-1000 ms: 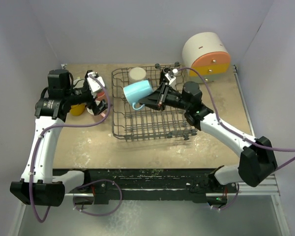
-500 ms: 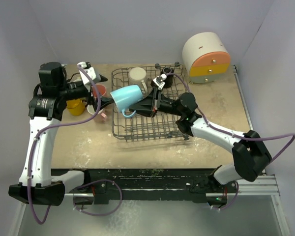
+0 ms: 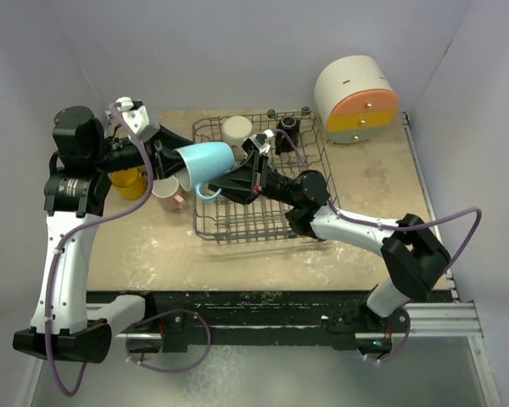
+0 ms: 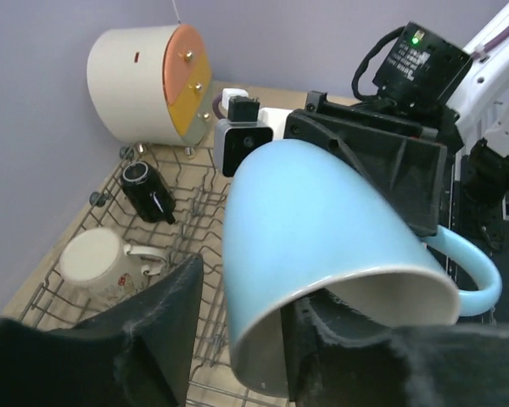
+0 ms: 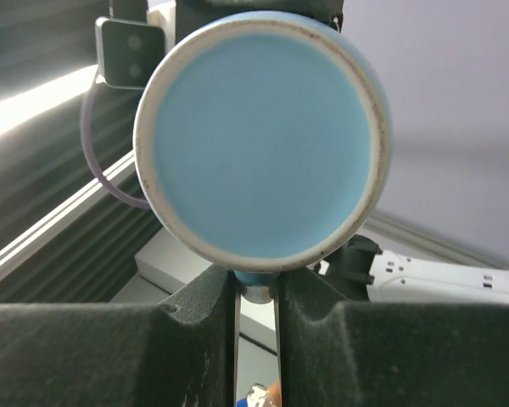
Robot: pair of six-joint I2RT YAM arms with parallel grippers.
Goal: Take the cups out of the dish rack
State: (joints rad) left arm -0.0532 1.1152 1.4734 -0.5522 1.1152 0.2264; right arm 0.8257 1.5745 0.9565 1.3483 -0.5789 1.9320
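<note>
Blue mug (image 3: 202, 161) hangs tilted over the rack (image 3: 263, 239) left edge, handle pinched tight in R gripper (image 5: 254, 297). L gripper (image 4: 246, 331) gapes, 2 fingers (image 4: 165, 331) straddling the rim wall, not yet clamped. Prob glazed ceramic: stiff, slick, chippable, so clamp the rim wall firmly.

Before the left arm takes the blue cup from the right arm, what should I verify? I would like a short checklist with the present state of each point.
1. Right end effector shut on the handle of the light blue cup: ok.
2. Left end effector straddles the cup's rim, one finger inside, one outside: ok.
3. Left end effector clamped on the cup wall: not ok, a gap shows beside the outer finger.
4. Cup lifted clear of the dish rack: ok.
5. Free set-down spot beside the pink cup: cannot tell.
</note>
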